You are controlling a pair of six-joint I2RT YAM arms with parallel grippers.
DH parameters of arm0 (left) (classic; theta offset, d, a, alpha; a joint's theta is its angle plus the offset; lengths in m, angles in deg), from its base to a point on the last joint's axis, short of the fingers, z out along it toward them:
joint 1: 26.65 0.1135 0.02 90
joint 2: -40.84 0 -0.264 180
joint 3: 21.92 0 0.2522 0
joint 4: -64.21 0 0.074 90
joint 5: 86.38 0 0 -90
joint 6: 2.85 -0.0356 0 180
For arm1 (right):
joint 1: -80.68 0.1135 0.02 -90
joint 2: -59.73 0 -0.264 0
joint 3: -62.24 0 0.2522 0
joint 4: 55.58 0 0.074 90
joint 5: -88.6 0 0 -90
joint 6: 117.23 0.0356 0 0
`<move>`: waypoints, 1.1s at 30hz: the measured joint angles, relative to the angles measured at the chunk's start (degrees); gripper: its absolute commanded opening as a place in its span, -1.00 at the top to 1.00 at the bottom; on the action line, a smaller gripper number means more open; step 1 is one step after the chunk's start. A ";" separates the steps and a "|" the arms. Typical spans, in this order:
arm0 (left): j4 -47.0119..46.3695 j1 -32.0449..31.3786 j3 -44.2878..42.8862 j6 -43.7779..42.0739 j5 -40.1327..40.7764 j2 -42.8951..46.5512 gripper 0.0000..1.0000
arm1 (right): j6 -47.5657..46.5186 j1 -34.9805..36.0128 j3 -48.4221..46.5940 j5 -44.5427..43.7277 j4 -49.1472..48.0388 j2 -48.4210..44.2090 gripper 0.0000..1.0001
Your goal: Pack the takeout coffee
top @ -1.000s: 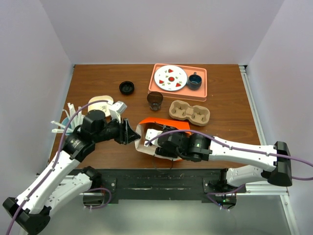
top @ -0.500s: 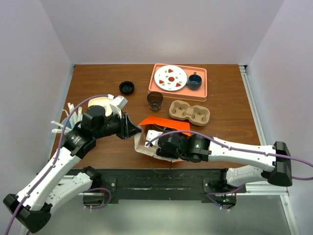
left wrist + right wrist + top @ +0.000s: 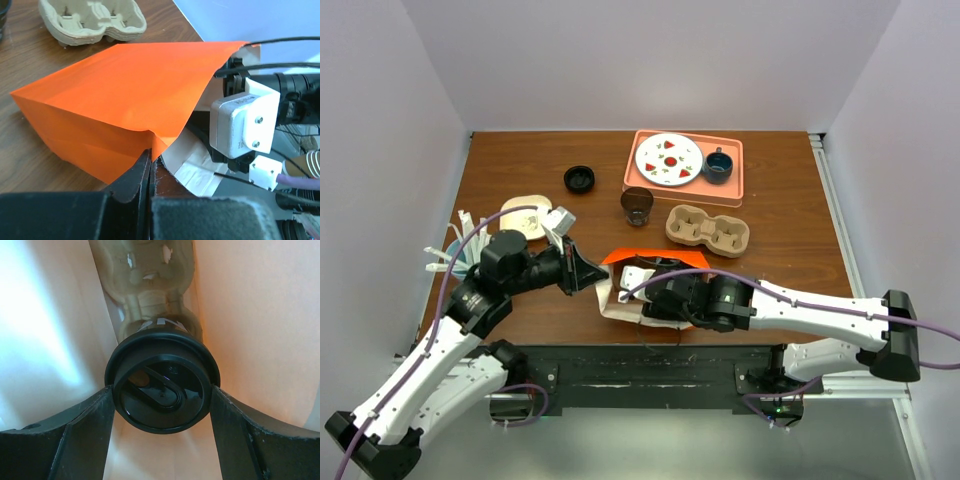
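An orange paper bag (image 3: 658, 257) stands upright near the table's front edge, its mouth facing up. My left gripper (image 3: 588, 274) is shut on the bag's upper lip (image 3: 150, 145), which is pinched between its tips. The right arm reaches into the bag's mouth. In the right wrist view the takeout coffee (image 3: 160, 365) sits inside the bag, black lid toward the camera. My right gripper (image 3: 162, 390) is shut on it, one finger against each side of the lid. The top view does not show the cup; the bag hides it.
A pulp cup carrier (image 3: 707, 228) stands just behind the bag. A brown cup (image 3: 638, 205) and a black disc (image 3: 579, 179) lie further back. A pink tray (image 3: 732, 190) holds a plate (image 3: 668, 158) and a blue mug (image 3: 717, 165). White utensils (image 3: 460, 245) lie at left.
My left gripper has closed on the bag's upper lip, after standing open at the mouth. The right gripper stays in the bag with the cup.
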 measured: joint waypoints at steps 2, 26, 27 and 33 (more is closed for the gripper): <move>-1.29 0.00 1.40 0.09 -0.92 0.92 1.00 | -1.57 0.00 0.13 -0.02 -0.20 -0.13 0.20; -0.66 -0.37 2.23 -4.04 -5.84 0.85 1.00 | -17.59 -0.13 7.43 0.59 -12.15 0.04 0.21; -0.66 -0.37 2.23 -4.04 -5.86 0.85 1.00 | -18.05 -0.15 7.45 0.59 -12.57 0.31 0.22; -0.61 -0.37 2.23 -3.91 -5.99 0.50 1.00 | -21.16 -0.15 7.56 0.39 -14.45 1.05 0.23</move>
